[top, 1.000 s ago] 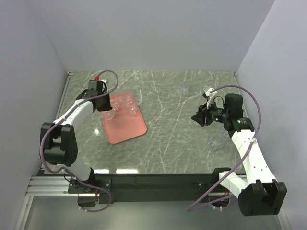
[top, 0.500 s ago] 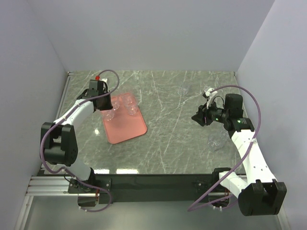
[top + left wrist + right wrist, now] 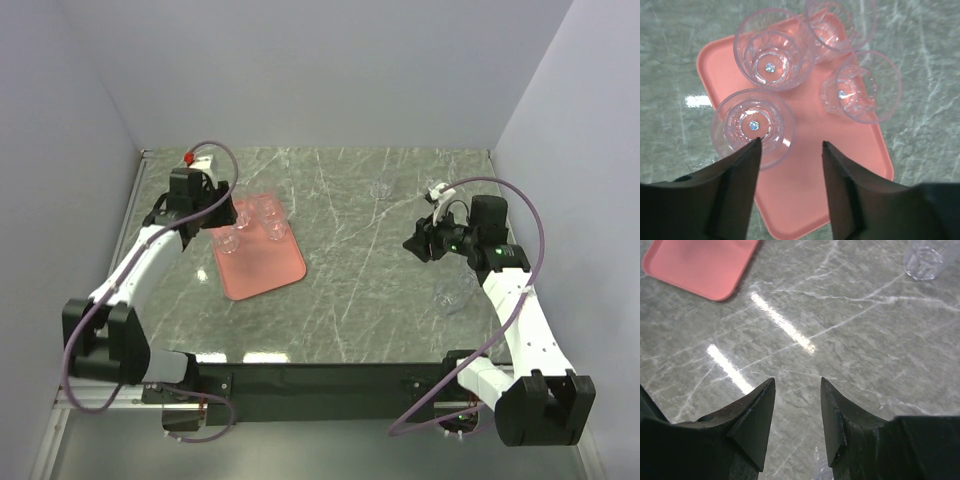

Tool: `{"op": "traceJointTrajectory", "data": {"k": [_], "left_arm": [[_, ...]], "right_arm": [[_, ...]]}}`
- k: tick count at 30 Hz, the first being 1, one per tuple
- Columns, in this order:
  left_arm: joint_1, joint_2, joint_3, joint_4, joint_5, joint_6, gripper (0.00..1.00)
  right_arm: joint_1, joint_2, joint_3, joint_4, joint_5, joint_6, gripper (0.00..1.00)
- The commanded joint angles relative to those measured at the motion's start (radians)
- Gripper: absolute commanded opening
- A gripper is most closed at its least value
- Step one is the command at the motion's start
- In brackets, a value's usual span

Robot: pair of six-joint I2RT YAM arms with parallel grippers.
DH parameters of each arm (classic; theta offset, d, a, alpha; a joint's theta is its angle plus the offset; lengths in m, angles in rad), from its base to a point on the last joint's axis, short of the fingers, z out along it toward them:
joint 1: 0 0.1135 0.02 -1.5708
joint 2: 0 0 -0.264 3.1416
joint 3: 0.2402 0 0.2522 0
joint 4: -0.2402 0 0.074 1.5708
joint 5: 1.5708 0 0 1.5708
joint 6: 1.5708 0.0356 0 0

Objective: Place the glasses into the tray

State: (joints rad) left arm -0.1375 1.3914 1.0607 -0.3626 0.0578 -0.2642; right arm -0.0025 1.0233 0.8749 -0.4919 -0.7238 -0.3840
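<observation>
The tray [image 3: 266,274] lay skewed on the far-left part of the bench [image 3: 350,300], one long side set well in from the bench's left edge and the side wall [image 3: 60,150] beyond it. Four of the glasses [image 3: 774,55] stood upright in a cluster at the tray's far end, leaving its near half bare. In the left wrist view one glass [image 3: 753,126] sat close to the tray's rim, and another was cut off by the top of the picture. The left end effector [image 3: 790,155] hung above them with its fingers [image 3: 742,175] apart and nothing between them but bare tray; one fingertip lined up with the rim-side glass, though whether it touched could not be told from above. Two glasses were outside the tray: a far glass [image 3: 380,188] near the bench's back edge, and a near glass [image 3: 452,293] by the right edge, just beside the right arm's forearm. The right end effector [image 3: 797,390] hovered over open bench, its fingers spread and empty. Its camera caught a corner of the tray at upper left and one glass at upper right, probably the far glass, though the view alone did not settle it. Between the tray and the right arm the middle of the bench was bare stone – the widest open stretch – while the right wall [image 3: 585,130] closed in behind the right arm.
</observation>
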Motion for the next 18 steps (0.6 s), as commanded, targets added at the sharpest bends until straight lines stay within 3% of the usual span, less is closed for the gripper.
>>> {"op": "traceJointTrajectory", "data": {"k": [1,5,12,18], "left_arm": [[-0.004,-0.135,-0.04,0.05,0.01,-0.017,0.61],[-0.002,-0.267,-0.112,0.065,-0.019,-0.023,0.74],[-0.002,-0.462,-0.237,0.105,-0.116,-0.012,0.9],[-0.002,-0.531,-0.255,0.097,-0.197,-0.04,0.95]], "right_arm": [[-0.025,0.006,-0.005,0.035,0.021,-0.012,0.49],[-0.03,0.017,0.024,0.001,0.06,-0.032,0.5],[-0.039,0.047,0.111,-0.259,0.251,-0.199,0.52],[-0.071,0.044,0.177,-0.333,0.466,-0.155,0.52]]}}
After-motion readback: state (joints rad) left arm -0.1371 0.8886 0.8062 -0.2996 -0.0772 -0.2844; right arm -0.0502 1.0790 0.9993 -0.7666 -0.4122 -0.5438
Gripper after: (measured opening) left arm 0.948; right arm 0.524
